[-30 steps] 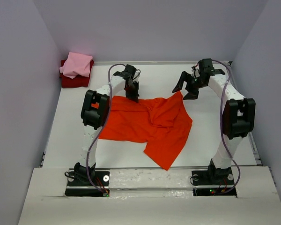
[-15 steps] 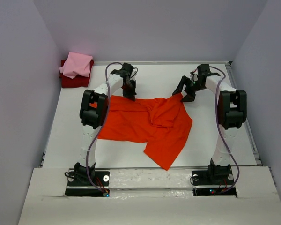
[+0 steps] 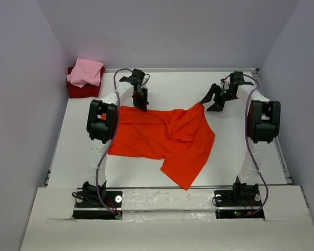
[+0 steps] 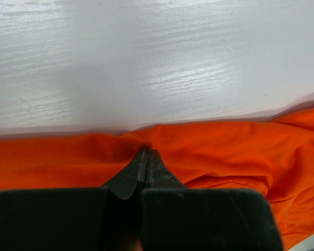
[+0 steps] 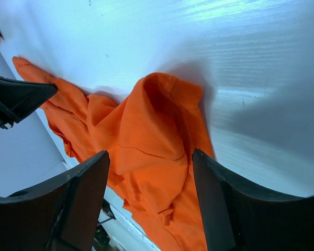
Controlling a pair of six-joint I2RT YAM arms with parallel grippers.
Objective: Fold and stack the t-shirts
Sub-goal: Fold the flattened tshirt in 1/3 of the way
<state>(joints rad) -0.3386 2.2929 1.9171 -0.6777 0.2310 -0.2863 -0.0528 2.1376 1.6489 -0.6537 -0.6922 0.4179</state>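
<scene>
The bright orange-red t-shirt (image 3: pixel 165 137) lies crumpled and spread across the middle of the table. My left gripper (image 3: pixel 142 103) is shut on its far left edge, and the cloth (image 4: pixel 209 151) puckers at the closed tips (image 4: pixel 146 152). My right gripper (image 3: pixel 211 102) hovers open over the shirt's raised far right corner (image 5: pixel 162 104). That corner sits between the two fingers (image 5: pixel 83 193), apart from both. A light pink t-shirt (image 3: pixel 86 71) rests folded on a dark red one (image 3: pixel 82 92) in the far left corner.
Grey walls (image 3: pixel 26 104) enclose the white table (image 3: pixel 178 83) on three sides. The two arm bases (image 3: pixel 97 198) stand at the near edge. Bare tabletop (image 4: pixel 157 63) stretches beyond the shirt's far edge.
The right gripper's jaws have narrowed and it has lowered, near the shirt's far right corner. The left gripper has drawn the held edge slightly toward the far left.
</scene>
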